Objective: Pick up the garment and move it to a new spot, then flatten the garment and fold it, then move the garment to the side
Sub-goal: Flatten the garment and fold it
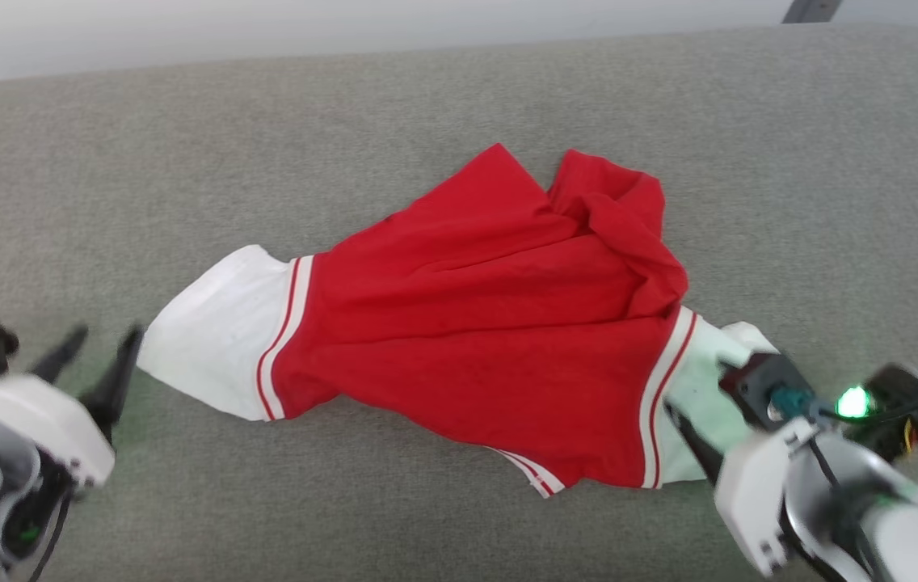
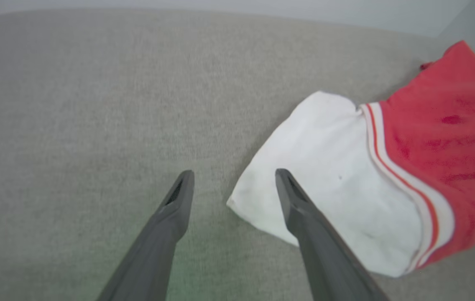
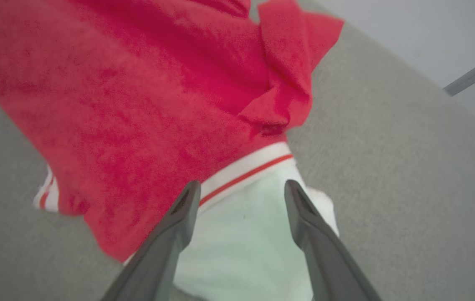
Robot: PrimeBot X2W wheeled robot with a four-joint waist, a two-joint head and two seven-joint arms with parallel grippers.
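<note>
Across the middle of the grey padded surface (image 1: 184, 162), spots the garment (image 1: 475, 323) laid down, white sleeves out sideways but far red part bunched. Reads as placed, with flattening, folding and the move aside all left to do. Has the left gripper (image 1: 107, 335), jaws released, just beside the left sleeve (image 1: 208, 331), and the right gripper (image 3: 241, 188), jaws spread over the right sleeve (image 3: 241, 242), holding nothing.

Garment (image 1: 475, 339) on upholstered surface (image 1: 184, 162)
</note>
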